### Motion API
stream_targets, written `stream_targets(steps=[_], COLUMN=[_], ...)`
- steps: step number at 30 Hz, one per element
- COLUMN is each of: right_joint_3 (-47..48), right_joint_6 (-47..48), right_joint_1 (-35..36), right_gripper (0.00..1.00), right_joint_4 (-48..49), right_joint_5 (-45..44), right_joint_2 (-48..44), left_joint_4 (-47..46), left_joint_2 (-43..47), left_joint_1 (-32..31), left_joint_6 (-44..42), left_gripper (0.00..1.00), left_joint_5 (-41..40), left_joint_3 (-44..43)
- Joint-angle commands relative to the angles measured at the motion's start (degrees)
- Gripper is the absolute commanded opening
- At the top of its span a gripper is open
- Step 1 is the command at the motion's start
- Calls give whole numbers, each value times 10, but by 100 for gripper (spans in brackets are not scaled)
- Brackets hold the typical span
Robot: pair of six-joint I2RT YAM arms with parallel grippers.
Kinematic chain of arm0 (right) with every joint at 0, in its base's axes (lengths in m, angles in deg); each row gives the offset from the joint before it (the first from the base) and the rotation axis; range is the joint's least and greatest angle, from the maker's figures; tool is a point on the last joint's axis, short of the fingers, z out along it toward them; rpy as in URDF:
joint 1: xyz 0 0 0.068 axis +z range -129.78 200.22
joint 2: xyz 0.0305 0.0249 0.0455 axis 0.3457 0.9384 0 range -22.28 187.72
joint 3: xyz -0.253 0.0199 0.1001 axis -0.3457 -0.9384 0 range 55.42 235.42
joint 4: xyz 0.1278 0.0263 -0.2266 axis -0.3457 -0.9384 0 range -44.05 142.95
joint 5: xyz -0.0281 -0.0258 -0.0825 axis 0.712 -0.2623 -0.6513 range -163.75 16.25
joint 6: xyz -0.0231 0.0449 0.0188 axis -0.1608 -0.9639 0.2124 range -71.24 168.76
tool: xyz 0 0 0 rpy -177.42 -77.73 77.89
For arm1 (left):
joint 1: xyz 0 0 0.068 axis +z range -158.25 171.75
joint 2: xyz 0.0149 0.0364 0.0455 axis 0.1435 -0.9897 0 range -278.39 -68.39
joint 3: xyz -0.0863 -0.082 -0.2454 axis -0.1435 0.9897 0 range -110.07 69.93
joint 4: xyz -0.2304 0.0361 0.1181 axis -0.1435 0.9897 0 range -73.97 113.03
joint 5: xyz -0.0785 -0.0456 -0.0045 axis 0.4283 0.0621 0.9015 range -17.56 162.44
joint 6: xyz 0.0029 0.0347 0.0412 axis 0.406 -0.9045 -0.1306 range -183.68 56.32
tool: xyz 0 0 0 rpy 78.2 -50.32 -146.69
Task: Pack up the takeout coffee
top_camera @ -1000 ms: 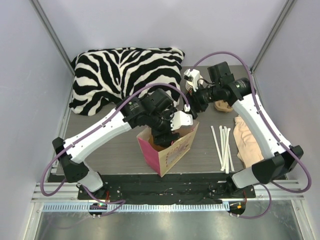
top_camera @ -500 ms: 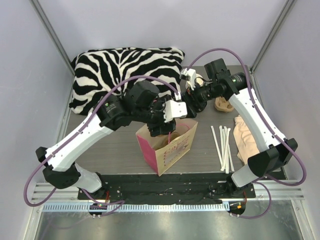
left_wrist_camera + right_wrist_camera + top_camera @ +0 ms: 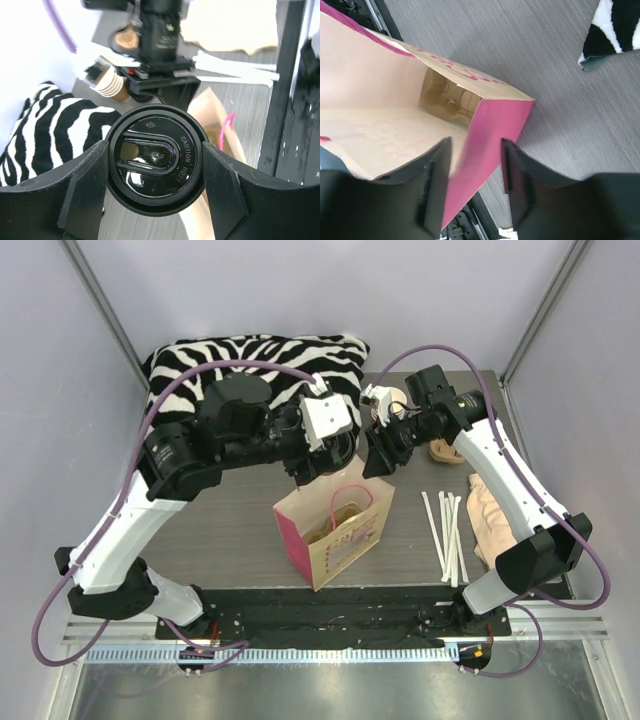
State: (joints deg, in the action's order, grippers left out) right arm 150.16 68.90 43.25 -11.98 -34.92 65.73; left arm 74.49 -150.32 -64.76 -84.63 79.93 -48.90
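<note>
top: left gripper hangs just behind the paper bag; right gripper at its back rim. left wrist: jaws clamped on takeout coffee, lid facing camera. right wrist: jaws apart, bag's pink wall between them.

The coffee lid is glossy black plastic; the bag is matt paper; the table beneath the bag looks wood-grained.
</note>
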Motion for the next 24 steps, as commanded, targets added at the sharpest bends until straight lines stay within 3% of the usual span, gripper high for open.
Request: stream_targets(steps=[1, 6, 10, 14, 15, 20, 24], right_joint_3=[-2, 4, 1, -7, -10, -13, -10], right_joint_6=[-33, -63, -74, -92, -93, -107, -115], right_joint_1=[-1, -1, -2, -1, -1, -2, -2], right_gripper=[34, 3, 1, 1, 1, 1, 1], right_joint_4=[27, 30, 36, 47, 52, 53, 53], right_joint_5=[-8, -17, -32, -51, -56, -66, -71], right_joint_2=[-13, -9, -15, -27, -33, -40, -39], left_joint_4=[-57, -59, -69, -94, -108, -221, -324], left_joint_2=[10, -4, 10, 47, 73, 139, 158], left_joint_1=[25, 81, 193, 292, 317, 407, 462], left_joint_6=[63, 132, 188, 233, 235, 244, 246], left_gripper=[26, 27, 27, 25, 25, 25, 27], left_joint_5=[-41, -34, -30, -13, -13, 67, 112], left_joint_3=[-67, -137, -92, 36, 109, 355, 495])
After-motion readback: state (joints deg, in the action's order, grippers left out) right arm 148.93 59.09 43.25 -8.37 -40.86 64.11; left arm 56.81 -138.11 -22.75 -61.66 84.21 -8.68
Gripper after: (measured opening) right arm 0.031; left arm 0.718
